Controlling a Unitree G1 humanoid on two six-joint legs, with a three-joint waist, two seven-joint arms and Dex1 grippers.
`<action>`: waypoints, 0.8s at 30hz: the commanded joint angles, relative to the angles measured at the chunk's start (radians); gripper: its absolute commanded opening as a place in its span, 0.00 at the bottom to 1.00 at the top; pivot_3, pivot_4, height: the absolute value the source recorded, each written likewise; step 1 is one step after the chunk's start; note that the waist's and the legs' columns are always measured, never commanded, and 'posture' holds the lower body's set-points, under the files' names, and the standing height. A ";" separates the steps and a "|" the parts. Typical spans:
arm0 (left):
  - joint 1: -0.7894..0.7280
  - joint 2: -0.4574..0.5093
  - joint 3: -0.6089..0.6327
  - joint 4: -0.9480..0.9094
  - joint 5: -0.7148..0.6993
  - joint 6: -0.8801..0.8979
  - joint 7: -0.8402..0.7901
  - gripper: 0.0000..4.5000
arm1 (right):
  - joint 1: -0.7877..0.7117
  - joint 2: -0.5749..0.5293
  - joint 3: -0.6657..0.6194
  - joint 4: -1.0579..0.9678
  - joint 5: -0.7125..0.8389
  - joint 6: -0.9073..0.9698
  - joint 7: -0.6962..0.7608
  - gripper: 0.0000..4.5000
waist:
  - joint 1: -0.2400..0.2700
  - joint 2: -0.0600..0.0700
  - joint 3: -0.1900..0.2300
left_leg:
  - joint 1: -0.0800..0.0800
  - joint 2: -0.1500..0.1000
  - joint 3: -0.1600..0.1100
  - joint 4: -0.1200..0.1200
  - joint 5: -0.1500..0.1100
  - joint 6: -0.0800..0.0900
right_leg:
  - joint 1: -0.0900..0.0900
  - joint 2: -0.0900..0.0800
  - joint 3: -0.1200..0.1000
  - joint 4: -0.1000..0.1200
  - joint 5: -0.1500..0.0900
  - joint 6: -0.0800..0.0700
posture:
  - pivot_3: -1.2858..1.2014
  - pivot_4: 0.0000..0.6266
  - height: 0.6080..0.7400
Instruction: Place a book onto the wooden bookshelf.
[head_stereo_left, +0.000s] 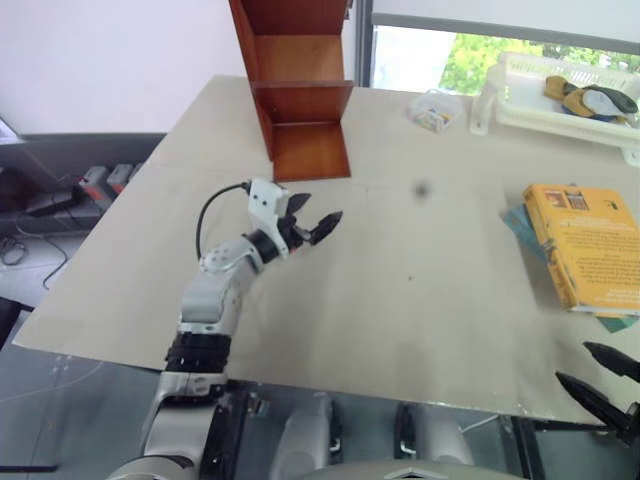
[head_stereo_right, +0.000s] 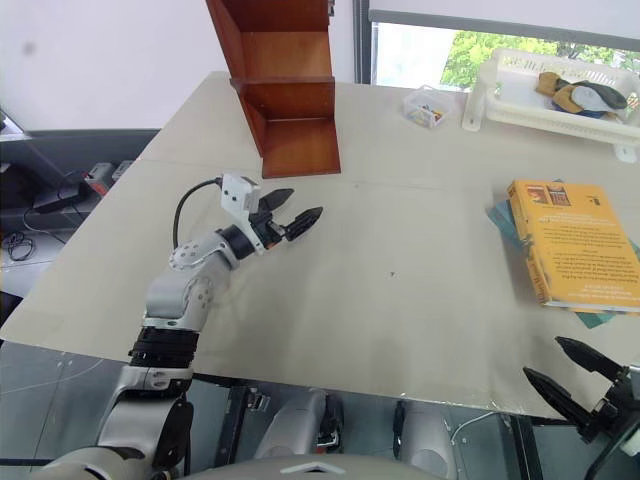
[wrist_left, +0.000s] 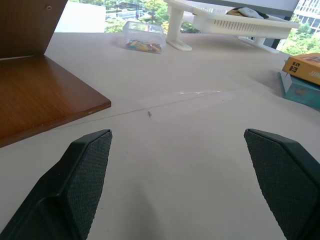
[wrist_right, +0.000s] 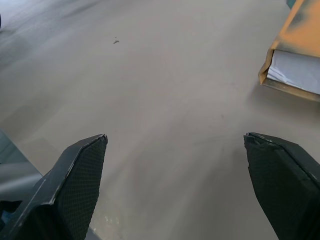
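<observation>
While the book (head_stereo_right: 575, 243) lies flat on the tabletop (head_stereo_right: 420, 300), well apart from the wooden bookshelf (head_stereo_right: 285, 90) and off to that shelf's right, neither hand has hold of it. It rests on a thinner teal book (head_stereo_right: 500, 214) whose edges peek out beneath it.

The bookshelf stands upright toward the far left part of the tabletop, its open compartments stacked one above another. Farther to the right of the bookshelf, along the far edge, sits a small clear box (head_stereo_right: 427, 106) with coloured bits inside, and beyond that a white tray (head_stereo_right: 520, 105) holding some dark and yellow items.

The left hand (head_stereo_right: 288, 216) hovers over the tabletop just in front of the bookshelf's base, its two black fingers spread wide and holding nothing; in the left wrist view the bottom board of the bookshelf lies near one fingertip.

The right hand (head_stereo_right: 572, 375) is far from the bookshelf, at the near right edge of the tabletop, just short of the book. Its fingers stand apart and grasp nothing; the right wrist view shows the book's pale page edges close by.
</observation>
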 joint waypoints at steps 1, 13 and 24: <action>-0.001 0.010 0.016 -0.052 -0.015 -0.001 -0.007 1.00 | 0.010 -0.005 -0.016 -0.006 0.006 -0.019 0.010 1.00 | 0.000 0.000 0.000 | 0.000 0.000 0.000 0.000 0.000 0.000 | 0.000 0.000 0.000 0.000 0.000 0.000 | 0.52 0.24 0.79; -0.061 0.087 0.080 -0.088 -0.171 0.046 -0.195 1.00 | -0.108 -0.069 -0.215 0.118 0.092 -0.002 -0.123 1.00 | -0.002 0.000 0.000 | 0.000 0.000 0.001 0.000 0.000 0.000 | 0.000 0.001 0.000 0.000 0.000 0.000 | 0.52 0.24 0.79; -0.124 0.233 0.141 -0.158 -0.389 0.187 -0.431 1.00 | -0.517 -0.089 -0.259 0.161 -0.064 0.113 -0.809 1.00 | -0.004 0.001 0.000 | 0.000 0.000 0.002 0.001 0.004 -0.004 | 0.000 0.006 0.002 0.001 0.000 0.000 | 0.52 0.24 0.79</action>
